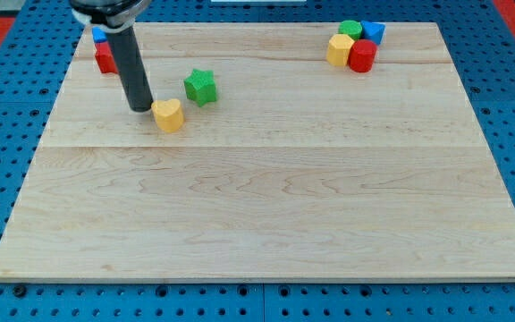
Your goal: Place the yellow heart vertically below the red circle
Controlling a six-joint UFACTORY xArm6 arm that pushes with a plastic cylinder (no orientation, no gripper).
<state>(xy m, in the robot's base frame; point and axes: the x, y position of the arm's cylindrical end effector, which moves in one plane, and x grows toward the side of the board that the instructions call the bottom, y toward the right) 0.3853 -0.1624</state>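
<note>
Tip touches one yellow heart; one green star nearby; eight blocks total.

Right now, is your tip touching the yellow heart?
Touching, as far as the camera view shows: my tip sits against the view's left edge of the yellow heart, with no board visible between them.
</note>
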